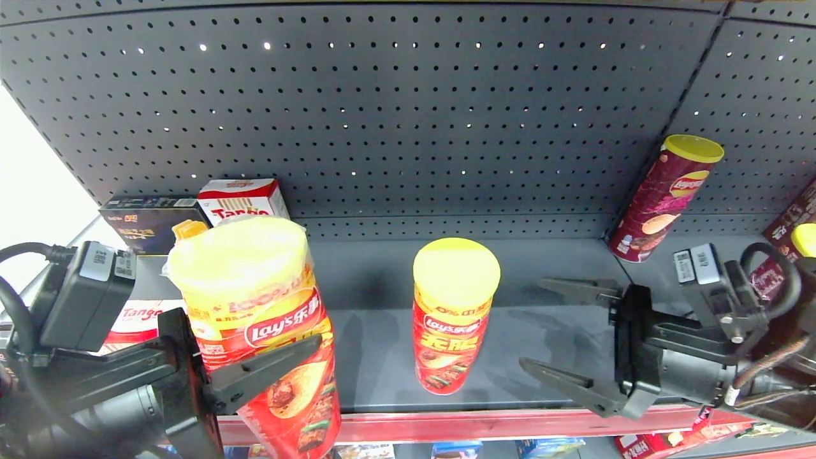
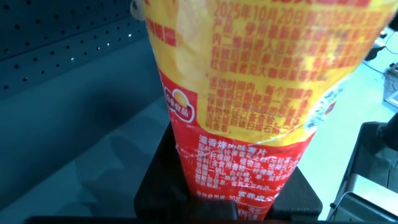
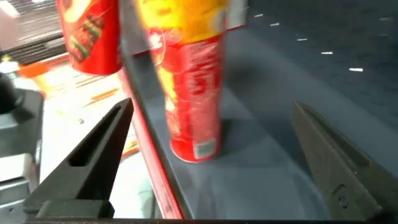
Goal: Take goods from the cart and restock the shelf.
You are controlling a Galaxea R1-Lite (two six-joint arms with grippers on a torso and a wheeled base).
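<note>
While left gripper (image 1: 254,373) pinches chip tube (image 1: 255,306), right gripper (image 1: 533,324) spread, shelved can (image 1: 452,319) seemingly apart.

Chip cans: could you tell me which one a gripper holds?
The leftmost red can, in the left gripper; the middle red can and maroon can stand free.

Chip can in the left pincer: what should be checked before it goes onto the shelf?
1. Grip: left pincer shut on the held chip can: ok.
2. Posture: held chip can roughly upright: ok.
3. Landing spot: bare shelf board between it and the standing chip can: ok.
4. Height: its base above the red shelf edge: cannot tell, the base is cut off.
5. Clearance: right pincer open, apart from the standing chip can: ok.
</note>
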